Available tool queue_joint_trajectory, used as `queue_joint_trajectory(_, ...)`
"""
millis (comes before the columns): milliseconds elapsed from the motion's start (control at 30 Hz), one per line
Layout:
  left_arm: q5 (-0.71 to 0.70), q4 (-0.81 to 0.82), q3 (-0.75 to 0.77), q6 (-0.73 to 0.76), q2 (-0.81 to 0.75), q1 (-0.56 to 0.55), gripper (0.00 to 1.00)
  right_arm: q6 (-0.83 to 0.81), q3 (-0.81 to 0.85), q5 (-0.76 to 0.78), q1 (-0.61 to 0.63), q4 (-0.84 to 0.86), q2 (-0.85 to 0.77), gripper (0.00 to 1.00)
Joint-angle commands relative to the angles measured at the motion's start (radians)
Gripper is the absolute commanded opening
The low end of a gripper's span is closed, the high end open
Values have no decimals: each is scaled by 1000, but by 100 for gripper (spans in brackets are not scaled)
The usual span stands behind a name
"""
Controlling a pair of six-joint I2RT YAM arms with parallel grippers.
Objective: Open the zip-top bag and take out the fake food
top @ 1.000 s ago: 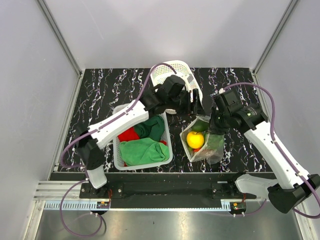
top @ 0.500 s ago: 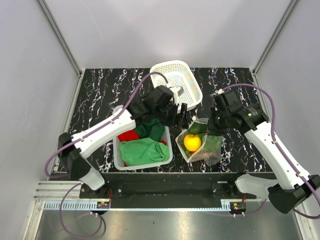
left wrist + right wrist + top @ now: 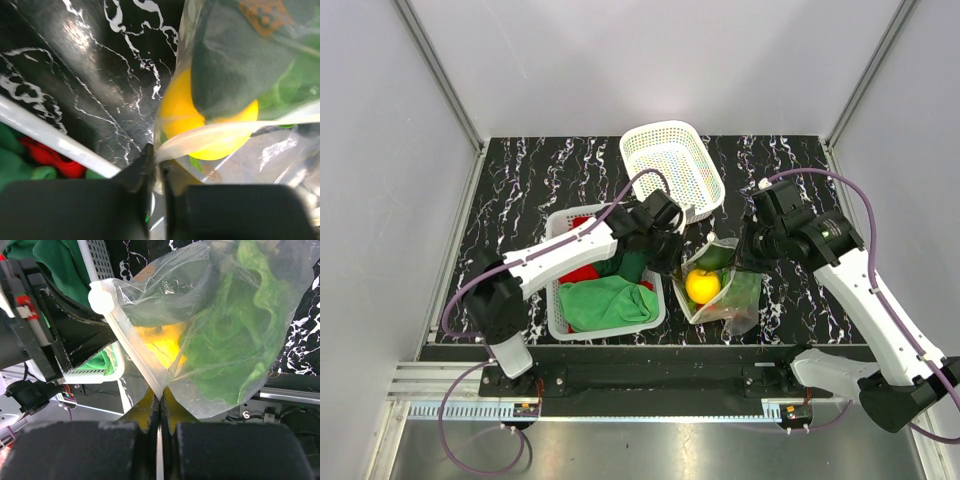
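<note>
The clear zip-top bag [image 3: 732, 292] hangs just over the black table between my two grippers. Inside it sit a yellow apple [image 3: 701, 286] and green lettuce [image 3: 745, 290]. My left gripper [image 3: 676, 258] is shut on the left end of the bag's zip strip [image 3: 215, 134], with the apple [image 3: 200, 120] right behind it. My right gripper [image 3: 748, 258] is shut on the bag's other lip [image 3: 145, 371]. In the right wrist view the lettuce [image 3: 235, 330] and apple [image 3: 160, 345] show through the plastic. No carrot shows.
A white basket [image 3: 552, 290] with green and red cloths [image 3: 605, 300] stands just left of the bag, under the left arm. An empty white basket [image 3: 672, 165] lies tilted at the back. Grey walls enclose the black marble table [image 3: 540, 170].
The left arm swung from over the far basket down to the bag's left edge, and its jaws went from open to shut on the zip strip. The right gripper kept its hold.
</note>
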Motion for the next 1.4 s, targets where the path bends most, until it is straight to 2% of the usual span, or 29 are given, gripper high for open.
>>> queue_joint_trajectory(0, 38, 33, 62, 0, -24, 12, 0, -25, 38, -13, 3, 48, 4, 0)
queue_joint_trajectory(33, 33, 33, 74, 0, -50, 16, 0, -38, 41, -10, 2, 46, 11, 0)
queue_joint_trajectory(100, 36, 22, 99, -8, -77, 24, 0, -49, 59, -18, 2, 40, 28, 7)
queue_joint_trajectory(167, 53, 22, 104, -42, -115, 30, 0, -69, 74, -25, 2, 23, 57, 19)
queue_joint_trajectory(233, 61, 24, 99, -91, -150, 30, 0, -91, 113, -21, 2, -15, 91, 23)
queue_joint_trajectory(300, 71, 33, 79, -138, -172, 30, 0, -101, 142, 14, 2, -49, 116, 37)
queue_joint_trajectory(467, 85, 73, 42, -206, -221, 30, 0, -132, 234, 62, 2, -124, 119, 54)
queue_joint_trajectory(667, 105, 99, 13, -212, -189, 28, 0, -118, 228, -69, 5, -80, 73, 56)
queue_joint_trajectory(800, 111, 116, -2, -215, -184, 28, 0, -65, 44, -220, 5, 103, 25, 58)
queue_joint_trajectory(1033, 115, 118, 6, -227, -187, 28, 0, 17, -151, -263, 5, 288, 31, 70)
queue_joint_trajectory(1100, 121, 121, 3, -230, -190, 28, 0, 47, -194, -280, 3, 366, 19, 77)
queue_joint_trajectory(1200, 122, 130, -8, -237, -196, 28, 0, 35, -228, -254, 5, 395, 25, 84)
queue_joint_trajectory(1367, 127, 147, -16, -244, -202, 28, 0, 32, -306, -249, 5, 437, 48, 85)
